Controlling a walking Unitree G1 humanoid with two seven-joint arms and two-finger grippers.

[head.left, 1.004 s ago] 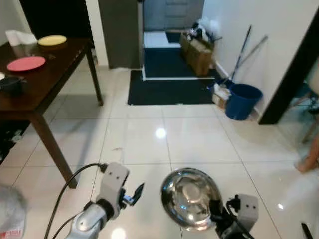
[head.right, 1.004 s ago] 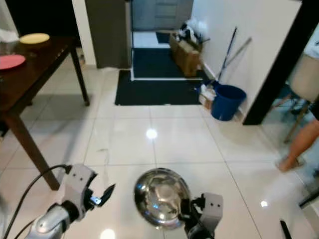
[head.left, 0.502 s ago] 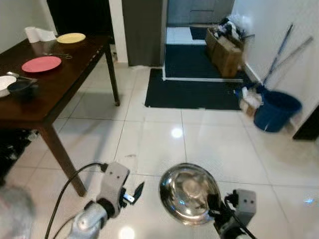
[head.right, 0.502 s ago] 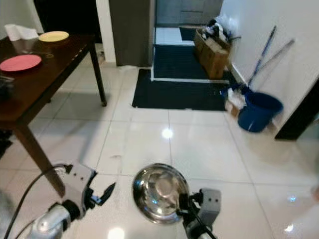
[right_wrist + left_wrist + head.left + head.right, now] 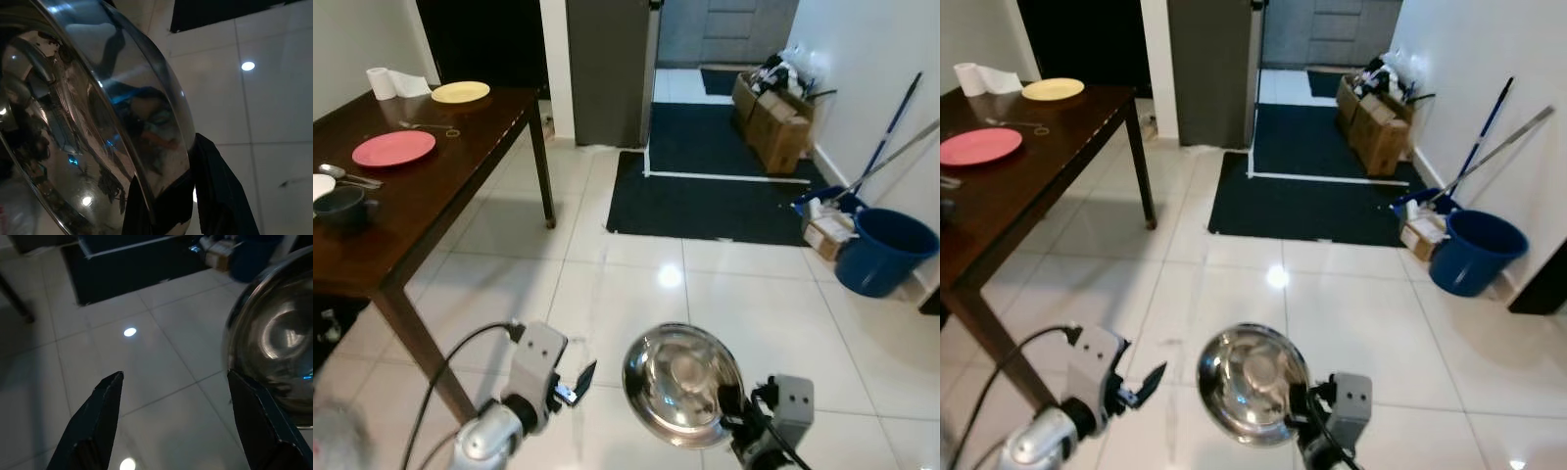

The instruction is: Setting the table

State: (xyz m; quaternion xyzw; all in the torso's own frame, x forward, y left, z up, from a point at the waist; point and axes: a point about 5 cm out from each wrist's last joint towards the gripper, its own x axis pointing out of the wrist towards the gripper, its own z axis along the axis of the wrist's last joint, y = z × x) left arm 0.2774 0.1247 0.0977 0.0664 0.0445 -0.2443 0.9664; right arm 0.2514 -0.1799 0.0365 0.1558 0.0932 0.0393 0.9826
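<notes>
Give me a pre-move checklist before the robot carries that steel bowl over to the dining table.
1. Right gripper pinching the steel bowl by its rim: ok.
2. Left gripper open and holding nothing: ok.
3. Bare space on the dining table between the red plate and yellow plate: no, a fork and a small ring lie there.
4. Tiled floor between robot and table unobstructed: ok.
5. Bowl empty inside: cannot tell, reflections.

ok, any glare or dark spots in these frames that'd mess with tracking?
Left eye view: a ceiling light glints off the tiled floor, and the steel bowl mirrors the room. Left wrist view: dim, the same floor glint between the open fingers. Right wrist view: the bowl's warped reflections take up the near field, and the fingers gripping its rim are near-black.
</notes>
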